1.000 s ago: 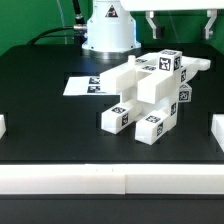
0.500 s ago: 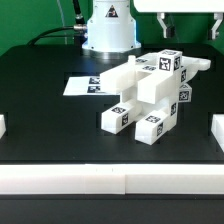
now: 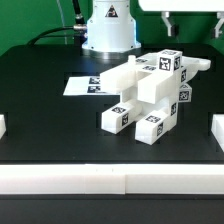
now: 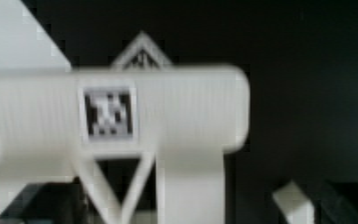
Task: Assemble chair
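While the chair [image 3: 150, 95] stands joined as one blocky cluster mid-table, just beside the marker board [image 3: 85, 86], the gripper [image 3: 195, 15] is held high above it at the exterior view's right, jaws spread and empty. Should it be lowered off-line, a jutting bar could be struck and the cluster shifted or a joint loosened; the blurred wrist view gives little help in aiming.

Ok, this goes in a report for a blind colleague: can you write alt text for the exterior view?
A blocky white chair assembly with black-and-white tags sits on a black table. The marker board lies flat beside it, toward the exterior view's left. The open tool hangs above, touching nothing.
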`<state>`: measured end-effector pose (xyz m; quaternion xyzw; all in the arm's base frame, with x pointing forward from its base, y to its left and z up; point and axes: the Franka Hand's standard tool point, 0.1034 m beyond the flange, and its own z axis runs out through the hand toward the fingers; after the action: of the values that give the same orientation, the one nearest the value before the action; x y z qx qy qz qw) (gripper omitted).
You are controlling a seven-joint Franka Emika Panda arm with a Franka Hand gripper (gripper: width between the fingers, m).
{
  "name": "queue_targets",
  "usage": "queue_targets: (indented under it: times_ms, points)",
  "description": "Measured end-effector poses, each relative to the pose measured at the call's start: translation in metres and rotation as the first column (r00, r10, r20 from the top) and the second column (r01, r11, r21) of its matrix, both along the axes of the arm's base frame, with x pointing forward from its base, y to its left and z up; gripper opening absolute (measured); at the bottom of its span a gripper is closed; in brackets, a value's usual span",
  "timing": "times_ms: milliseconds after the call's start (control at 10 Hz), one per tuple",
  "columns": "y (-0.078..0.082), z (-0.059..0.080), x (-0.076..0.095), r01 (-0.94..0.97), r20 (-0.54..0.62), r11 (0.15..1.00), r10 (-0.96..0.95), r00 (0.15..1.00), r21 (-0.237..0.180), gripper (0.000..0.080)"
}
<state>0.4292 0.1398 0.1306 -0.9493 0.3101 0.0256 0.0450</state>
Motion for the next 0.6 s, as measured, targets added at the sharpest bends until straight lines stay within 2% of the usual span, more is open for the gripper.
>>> queue_targets:
  times_ms: [300, 600]
  points:
    - [0.013, -0.021, -0.019, -0.014, -0.002, 1.0, 0.014, 1.0, -0.021, 0.0649]
    - [0.012, -0.05, -0.025, -0.026, -0.025, 0.998, 0.025, 0.999, -0.052, 0.0649]
